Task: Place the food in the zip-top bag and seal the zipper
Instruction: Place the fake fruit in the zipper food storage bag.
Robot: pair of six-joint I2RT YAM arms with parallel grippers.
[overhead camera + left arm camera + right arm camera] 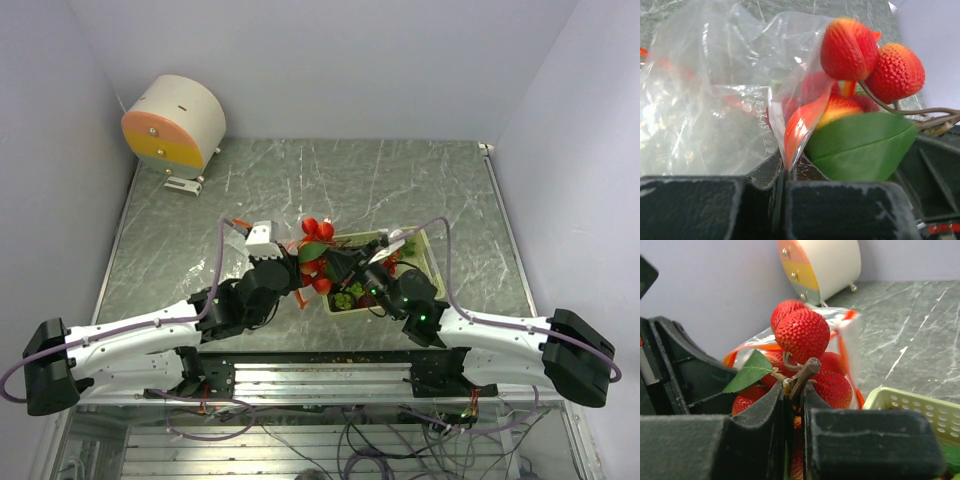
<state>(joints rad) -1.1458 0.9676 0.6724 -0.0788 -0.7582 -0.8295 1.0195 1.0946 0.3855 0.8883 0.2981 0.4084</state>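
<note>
The food here is a bunch of red lychees (802,335) on a brown stem (804,374) with a green leaf (860,145). My right gripper (795,390) is shut on that stem and holds the bunch (318,230) at the mouth of the zip-top bag (705,100). The clear bag hangs crinkled, and my left gripper (785,167) is shut on its mouth edge, pinching the orange-red zipper (796,129). The two grippers (303,268) (338,262) meet mid-table. More food, green and dark pieces, lies in the basket.
A pale green basket (432,262) stands right of the grippers, under the right wrist; its rim (910,405) shows close by. A cream round box (175,125) with orange and yellow drawer fronts sits at the back left. Grey walls close in the marble table.
</note>
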